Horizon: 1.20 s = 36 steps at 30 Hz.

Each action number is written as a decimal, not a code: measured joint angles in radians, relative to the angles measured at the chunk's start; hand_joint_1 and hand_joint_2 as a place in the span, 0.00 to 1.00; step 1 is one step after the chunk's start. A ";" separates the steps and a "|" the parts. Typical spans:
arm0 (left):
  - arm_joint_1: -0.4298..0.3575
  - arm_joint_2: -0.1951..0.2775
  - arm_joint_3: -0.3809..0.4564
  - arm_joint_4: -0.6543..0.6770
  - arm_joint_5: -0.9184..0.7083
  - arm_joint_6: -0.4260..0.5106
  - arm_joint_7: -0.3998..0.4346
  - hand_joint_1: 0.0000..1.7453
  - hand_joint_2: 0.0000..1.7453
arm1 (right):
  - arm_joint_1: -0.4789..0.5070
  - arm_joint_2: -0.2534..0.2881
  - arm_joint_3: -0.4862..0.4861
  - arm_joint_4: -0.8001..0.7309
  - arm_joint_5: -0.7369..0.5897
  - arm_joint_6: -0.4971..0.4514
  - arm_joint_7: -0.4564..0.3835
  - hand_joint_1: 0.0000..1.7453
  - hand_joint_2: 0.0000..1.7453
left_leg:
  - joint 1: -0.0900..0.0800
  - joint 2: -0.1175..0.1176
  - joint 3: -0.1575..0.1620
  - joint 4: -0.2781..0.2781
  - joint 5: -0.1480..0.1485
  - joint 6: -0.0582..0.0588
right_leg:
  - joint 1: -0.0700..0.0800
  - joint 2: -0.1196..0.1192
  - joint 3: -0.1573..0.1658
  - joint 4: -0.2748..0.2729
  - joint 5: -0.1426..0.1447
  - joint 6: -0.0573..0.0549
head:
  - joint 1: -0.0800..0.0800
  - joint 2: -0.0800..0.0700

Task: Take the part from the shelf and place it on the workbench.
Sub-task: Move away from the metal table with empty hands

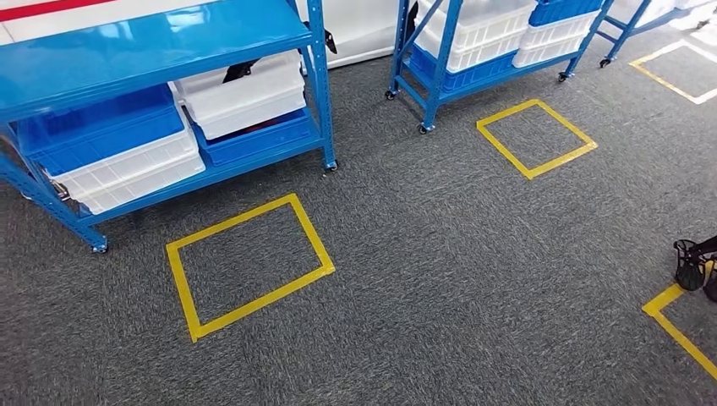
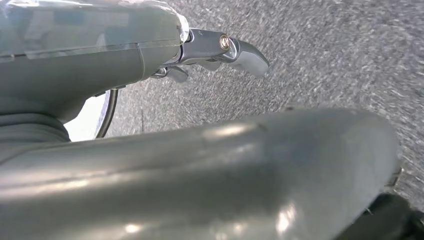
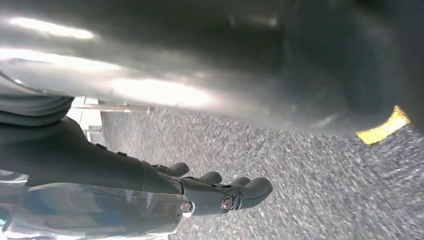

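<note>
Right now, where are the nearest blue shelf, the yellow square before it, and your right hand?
blue shelf (image 1: 152, 38): head view, top board.
yellow square (image 1: 314, 237): head view, tape's right side.
right hand (image 3: 220, 192): right wrist view, fingers.

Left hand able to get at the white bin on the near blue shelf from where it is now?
Probably not yet. The left hand hangs over carpet holding nothing, while the white bin sits inside the blue shelf, with open floor between. The robot must step closer first.
</note>
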 joint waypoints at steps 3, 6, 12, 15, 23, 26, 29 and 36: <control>0.003 0.000 0.003 0.000 0.005 0.003 -0.001 0.00 0.00 | -0.004 0.002 0.000 0.000 0.007 0.000 0.000 0.00 0.00 | 0.008 -0.029 0.002 -0.012 0.010 0.018 | -0.005 0.034 -0.007 0.032 -0.029 0.017 | 0.000 0.000; -0.001 -0.001 0.006 0.000 0.012 0.007 -0.005 0.00 0.00 | -0.004 0.002 0.000 0.000 0.010 0.001 -0.002 0.00 0.00 | 0.010 -0.059 -0.002 -0.015 0.018 0.029 | -0.009 0.100 -0.094 0.217 -0.127 0.024 | 0.000 0.000; 0.003 -0.003 0.018 0.000 0.016 0.015 -0.010 0.00 0.00 | -0.005 0.000 0.000 0.001 0.017 0.004 -0.006 0.00 0.00 | 0.009 -0.135 -0.007 -0.004 0.020 0.020 | -0.017 0.156 -0.041 0.079 -0.012 0.016 | 0.000 0.000; 0.002 -0.004 0.019 0.000 0.015 0.020 -0.011 0.00 0.00 | -0.007 -0.001 0.000 0.003 0.020 0.004 -0.006 0.00 0.00 | 0.011 -0.165 -0.019 0.000 0.024 0.001 | -0.015 0.179 -0.014 0.009 0.004 0.010 | 0.000 0.000; -0.004 -0.003 0.019 0.000 0.011 0.021 -0.009 0.00 0.00 | -0.001 -0.002 0.000 0.003 0.020 0.000 -0.010 0.00 0.00 | 0.016 -0.062 -0.162 0.298 -0.120 -0.036 | -0.012 0.076 -0.009 -0.008 0.011 -0.022 | 0.000 0.000; 0.000 -0.002 0.020 0.000 0.011 0.021 -0.008 0.00 0.00 | 0.000 -0.002 0.000 0.003 0.020 -0.001 -0.010 0.00 0.00 | 0.017 -0.044 -0.099 0.192 -0.051 -0.035 | -0.011 0.042 -0.003 -0.006 0.006 -0.018 | 0.000 0.000; -0.004 -0.002 0.020 0.000 0.011 0.021 -0.008 0.00 0.00 | 0.000 -0.002 0.000 0.003 0.020 -0.001 -0.011 0.00 0.00 | 0.007 0.006 -0.004 0.013 0.005 -0.015 | -0.005 0.014 0.005 -0.004 -0.002 -0.005 | 0.000 0.000; -0.003 -0.001 0.020 0.000 0.004 0.021 -0.005 0.00 0.00 | 0.001 -0.002 0.000 0.003 0.020 -0.006 -0.015 0.00 0.00 | 0.011 -0.047 -0.005 -0.008 0.018 0.025 | -0.012 0.091 -0.058 0.148 -0.098 0.030 | 0.000 0.000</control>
